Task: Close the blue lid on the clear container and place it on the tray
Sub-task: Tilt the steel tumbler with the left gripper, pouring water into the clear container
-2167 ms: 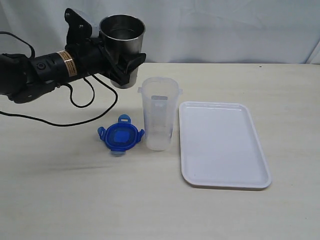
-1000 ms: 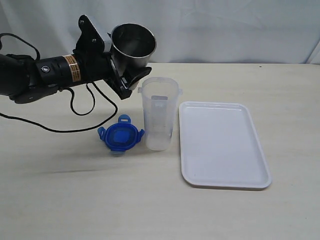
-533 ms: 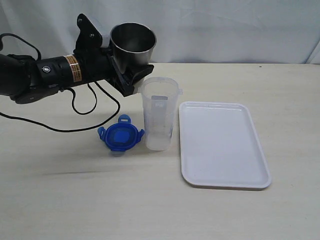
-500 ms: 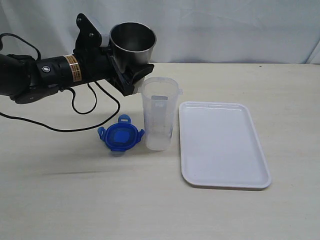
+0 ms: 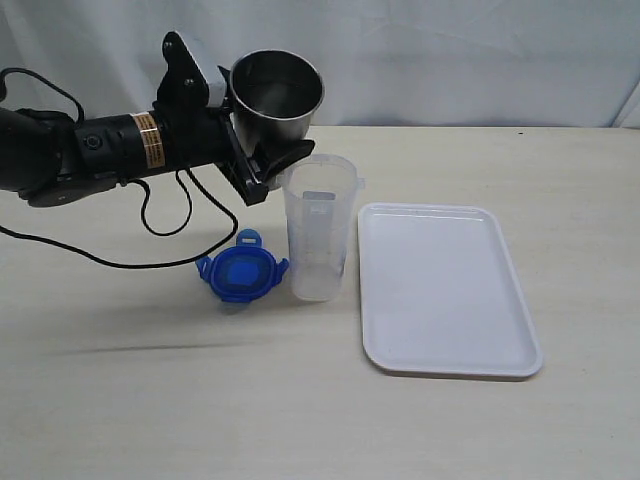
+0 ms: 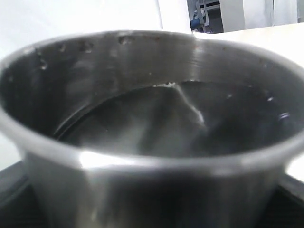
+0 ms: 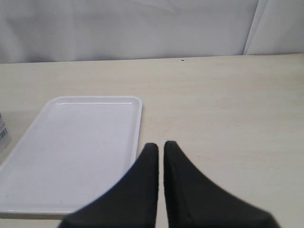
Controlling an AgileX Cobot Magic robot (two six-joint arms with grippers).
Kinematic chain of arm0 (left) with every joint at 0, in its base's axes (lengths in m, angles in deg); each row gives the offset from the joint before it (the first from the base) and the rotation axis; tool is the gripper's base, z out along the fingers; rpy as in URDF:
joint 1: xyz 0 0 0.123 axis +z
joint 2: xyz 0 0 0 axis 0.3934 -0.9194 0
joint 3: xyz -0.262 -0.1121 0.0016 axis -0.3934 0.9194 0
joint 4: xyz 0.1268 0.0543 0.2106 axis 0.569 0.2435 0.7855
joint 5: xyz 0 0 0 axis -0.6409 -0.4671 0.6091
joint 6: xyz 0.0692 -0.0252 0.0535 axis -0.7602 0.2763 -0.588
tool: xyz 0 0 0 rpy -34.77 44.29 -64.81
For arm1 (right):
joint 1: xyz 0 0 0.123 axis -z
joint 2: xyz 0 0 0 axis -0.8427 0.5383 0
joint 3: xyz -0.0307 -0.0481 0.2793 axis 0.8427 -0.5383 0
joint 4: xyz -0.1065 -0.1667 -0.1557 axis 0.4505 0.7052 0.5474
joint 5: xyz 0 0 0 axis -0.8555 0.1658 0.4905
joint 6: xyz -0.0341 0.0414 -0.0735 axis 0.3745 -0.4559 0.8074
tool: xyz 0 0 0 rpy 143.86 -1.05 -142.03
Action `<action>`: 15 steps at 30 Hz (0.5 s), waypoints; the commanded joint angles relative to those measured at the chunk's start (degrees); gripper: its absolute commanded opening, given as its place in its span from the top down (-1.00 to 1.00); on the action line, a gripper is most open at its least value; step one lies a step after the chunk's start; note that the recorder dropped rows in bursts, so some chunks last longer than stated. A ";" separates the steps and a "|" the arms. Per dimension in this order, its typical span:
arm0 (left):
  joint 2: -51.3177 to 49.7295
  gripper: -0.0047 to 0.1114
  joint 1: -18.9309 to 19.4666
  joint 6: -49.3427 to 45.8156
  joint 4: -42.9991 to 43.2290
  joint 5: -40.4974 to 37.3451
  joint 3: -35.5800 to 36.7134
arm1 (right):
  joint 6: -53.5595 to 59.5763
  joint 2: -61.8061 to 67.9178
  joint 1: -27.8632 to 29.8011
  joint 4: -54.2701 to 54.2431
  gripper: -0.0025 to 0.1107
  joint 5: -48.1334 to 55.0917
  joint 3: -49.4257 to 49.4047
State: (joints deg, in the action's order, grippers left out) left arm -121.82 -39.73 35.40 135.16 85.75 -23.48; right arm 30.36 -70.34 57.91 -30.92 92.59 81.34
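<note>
My left gripper [image 5: 262, 150] is shut on a shiny steel cup [image 5: 275, 98], held in the air just left of and above the rim of the clear container [image 5: 318, 226]. The cup leans slightly toward the container, and its inside [image 6: 161, 118] fills the left wrist view. The clear container stands upright on the table, open at the top. The blue lid [image 5: 241, 271] lies flat on the table beside the container's base, on its left. The white tray [image 5: 443, 287] lies right of the container with nothing on it. My right gripper [image 7: 160, 146] is shut, empty, near the tray's corner [image 7: 135, 102].
A black cable [image 5: 165, 220] from the left arm loops over the table behind the lid. A white curtain [image 5: 450, 50] backs the table's far edge. The tan tabletop [image 5: 200, 400] stretches in front of the lid and tray.
The left gripper has carried the steel cup rightward, closer to the container's rim, and the cup tilts a little more toward it. Lid, container and tray have not moved.
</note>
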 commanded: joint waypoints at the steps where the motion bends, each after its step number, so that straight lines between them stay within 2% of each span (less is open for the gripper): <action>1: 1.21 0.92 -0.14 -4.41 -2.07 2.40 -0.99 | 0.00 -0.31 -0.20 0.17 0.88 0.16 -0.19; 15: 1.21 0.92 -0.14 -11.11 -2.47 1.01 -0.99 | 0.00 -0.31 -0.20 0.17 0.88 0.16 -0.19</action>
State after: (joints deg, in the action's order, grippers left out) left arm -121.82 -39.73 25.49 134.17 83.71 -23.60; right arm 30.36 -70.34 57.91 -30.92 92.59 81.34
